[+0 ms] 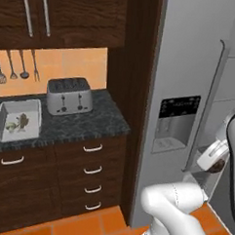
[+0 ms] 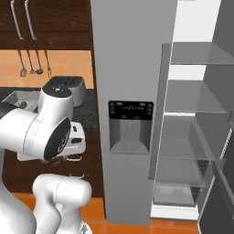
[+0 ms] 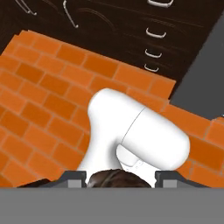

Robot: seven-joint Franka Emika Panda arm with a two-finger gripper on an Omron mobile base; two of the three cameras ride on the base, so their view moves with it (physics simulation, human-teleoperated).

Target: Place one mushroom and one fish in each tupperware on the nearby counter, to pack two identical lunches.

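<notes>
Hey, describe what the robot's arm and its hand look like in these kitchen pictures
The glossy white arm is built of thick, rounded tube-like segments with dark grey-black bands and caps at the joints. Its hand ends in two small dark squared fingertips. No cables are visible on it, but a round logo and small markings are.

Dark speckled stone counter point(image 1: 102, 119) over brown drawers with white handles, a pale grey tupperware point(image 1: 35, 116) resting at its left end, a silver toaster point(image 1: 69, 96) standing just beside it, near the back wall
</notes>
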